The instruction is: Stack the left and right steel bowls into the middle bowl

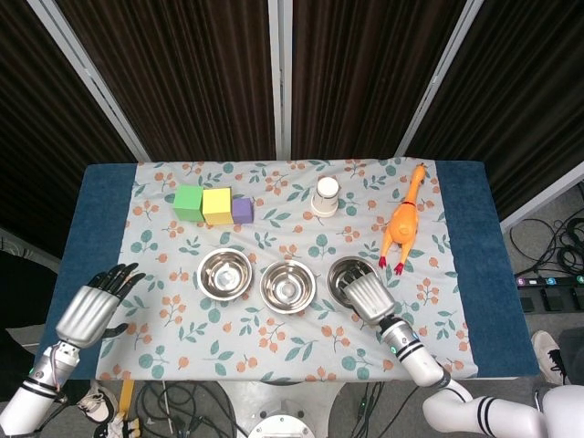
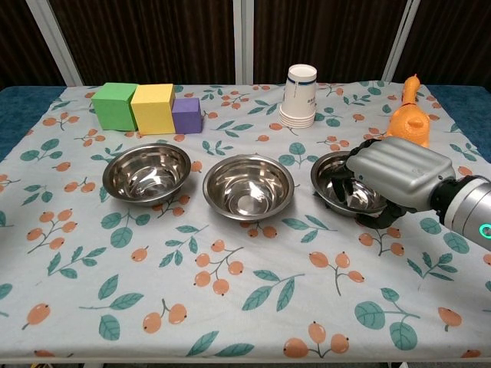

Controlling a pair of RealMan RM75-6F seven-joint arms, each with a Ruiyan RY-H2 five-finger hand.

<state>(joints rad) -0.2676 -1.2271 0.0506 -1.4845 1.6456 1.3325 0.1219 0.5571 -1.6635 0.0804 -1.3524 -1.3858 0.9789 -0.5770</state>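
Three steel bowls stand in a row on the floral cloth: the left bowl (image 1: 224, 274) (image 2: 147, 172), the middle bowl (image 1: 288, 286) (image 2: 248, 186) and the right bowl (image 1: 343, 271) (image 2: 335, 182). My right hand (image 1: 368, 297) (image 2: 395, 175) lies over the right bowl's near right side. Its fingers (image 2: 349, 184) dip inside the bowl and the thumb (image 2: 383, 218) sits outside the near rim, spread apart from them. The bowl rests flat on the table. My left hand (image 1: 91, 310) hovers open at the table's front left edge, away from the bowls and seen only in the head view.
Green (image 2: 115, 105), yellow (image 2: 153, 107) and purple (image 2: 186, 115) blocks line the back left. A stack of paper cups (image 2: 300, 95) stands behind the middle bowl. An orange rubber chicken (image 2: 409, 119) lies just behind my right hand.
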